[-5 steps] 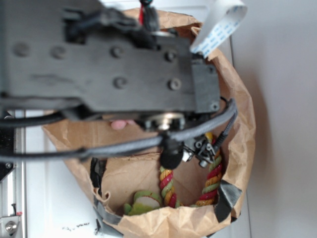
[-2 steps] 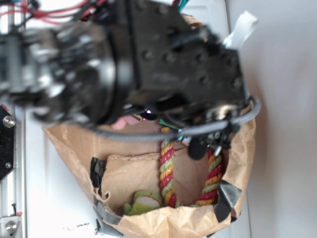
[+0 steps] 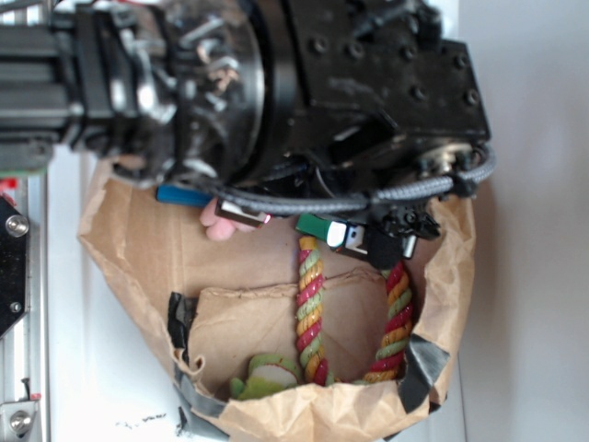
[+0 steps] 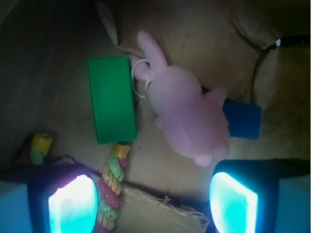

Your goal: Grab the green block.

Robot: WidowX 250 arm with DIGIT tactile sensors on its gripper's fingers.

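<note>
The green block [image 4: 112, 99] lies flat on the brown paper floor in the wrist view, upper left of centre, ahead of my gripper [image 4: 153, 204]. The two pads [image 4: 73, 204] glow cyan at the lower corners, wide apart, with only paper and rope between them, so the gripper is open. In the exterior view a corner of the green block [image 3: 316, 226] peeks out under the black arm [image 3: 304, 92], which hides my gripper. One end of the twisted rope [image 4: 112, 187] touches the block's near edge.
A pink plush bunny [image 4: 187, 114] lies right beside the green block, partly over a blue block [image 4: 243, 119]. Everything sits inside a brown paper bag [image 3: 442, 276] with raised crumpled walls. The green-yellow-red rope [image 3: 310, 313] loops along the bag floor. A cardboard flap [image 4: 165, 211] lies below the gripper.
The arm has swung and lowered over the bag; the green and blue blocks now show beneath it in the exterior view.
</note>
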